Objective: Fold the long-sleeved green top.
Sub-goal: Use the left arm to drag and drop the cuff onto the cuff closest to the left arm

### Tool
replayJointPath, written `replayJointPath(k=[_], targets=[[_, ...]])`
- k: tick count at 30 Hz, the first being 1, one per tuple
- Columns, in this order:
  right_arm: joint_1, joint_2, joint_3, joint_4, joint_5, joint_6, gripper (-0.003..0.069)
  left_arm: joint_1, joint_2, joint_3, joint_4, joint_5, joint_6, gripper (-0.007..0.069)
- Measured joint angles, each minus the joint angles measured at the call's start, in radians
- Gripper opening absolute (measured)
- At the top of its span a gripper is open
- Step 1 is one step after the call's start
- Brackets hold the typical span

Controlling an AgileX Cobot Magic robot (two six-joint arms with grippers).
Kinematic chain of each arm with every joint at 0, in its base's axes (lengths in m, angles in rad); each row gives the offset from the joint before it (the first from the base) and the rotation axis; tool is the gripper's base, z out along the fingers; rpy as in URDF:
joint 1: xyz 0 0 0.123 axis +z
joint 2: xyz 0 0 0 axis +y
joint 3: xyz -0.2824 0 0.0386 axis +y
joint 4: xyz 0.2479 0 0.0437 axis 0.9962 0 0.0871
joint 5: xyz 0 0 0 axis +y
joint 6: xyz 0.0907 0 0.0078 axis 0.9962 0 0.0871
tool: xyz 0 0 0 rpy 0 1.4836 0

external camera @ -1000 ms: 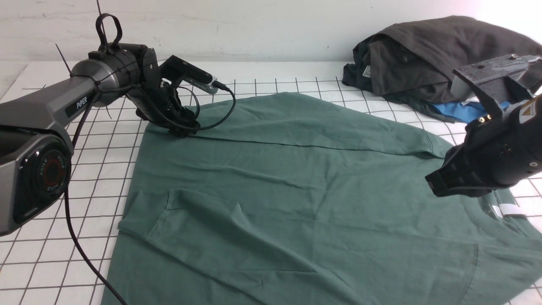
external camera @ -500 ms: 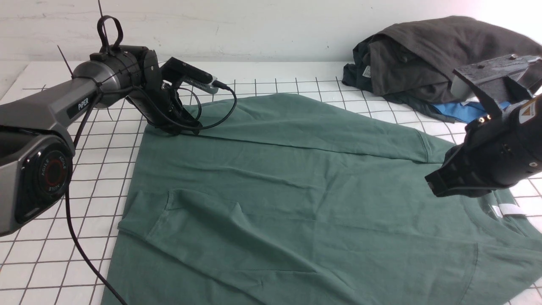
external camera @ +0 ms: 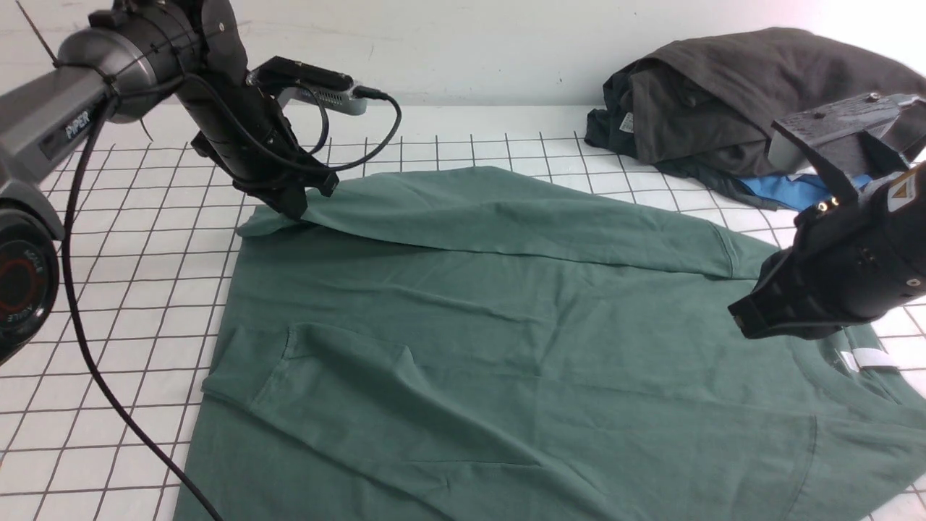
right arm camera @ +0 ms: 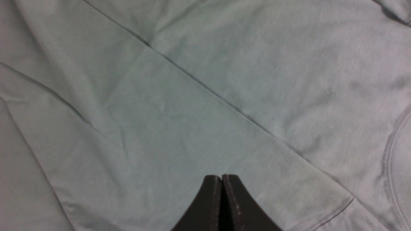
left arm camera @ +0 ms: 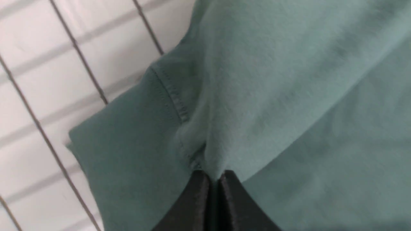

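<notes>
In the upper left of the front frame, the grey left arm [external camera: 65, 123] reached in from the left edge and bent steeply down at the wrist, pointing its black left gripper [external camera: 293, 206] at the table. The jaws were pressed together on a pinch of cloth. In the left wrist view the left gripper [left arm camera: 214, 175] nipped the sleeve just beside the stitched seam of the sleeve cuff [left arm camera: 128, 144], and the fabric puckered at the tips. In the front view that sleeve cuff [external camera: 257, 226] appeared slightly lifted off the white table ruled with a black grid [external camera: 145, 289].

At the right edge, the black right arm [external camera: 854, 268] angled down toward the centre, with its right gripper [external camera: 741, 318] over the garment's shoulder area. Its jaws were fully closed with nothing between them. Past the right gripper [right arm camera: 221, 177] its wrist view showed only flat green cloth, and the tips did not touch it.

The large, dull dark-green long-sleeved top [external camera: 506, 347] lay spread across the centre and bottom of the frame. One sleeve was folded over the lower left, and the other ran from the held cuff toward the right.

Counted: two arms, two grippers and one green top with one white neck label [external camera: 872, 358] at the right. In the upper right lay one dark grey-black heap of clothes [external camera: 723, 94], with one bright blue garment [external camera: 785, 189] showing at its lower edge — the two touching.
</notes>
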Motion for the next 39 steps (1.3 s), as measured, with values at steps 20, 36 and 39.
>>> replayJointPath(k=[20,36,39], targets=[[0.000,-0.251,0.000,0.043,0.164,-0.015,-0.0014,-0.132,-0.517,0.739,0.123,-0.023,-0.073,0.0006],[0.006,-0.267,0.024,0.073,0.195,-0.016,-0.0014,-0.132,-0.515,0.932,0.132,-0.210,-0.072,0.0197],[0.044,-0.273,0.059,0.069,0.195,-0.015,-0.0014,-0.132,-0.536,0.932,0.132,-0.204,-0.072,0.0315]])
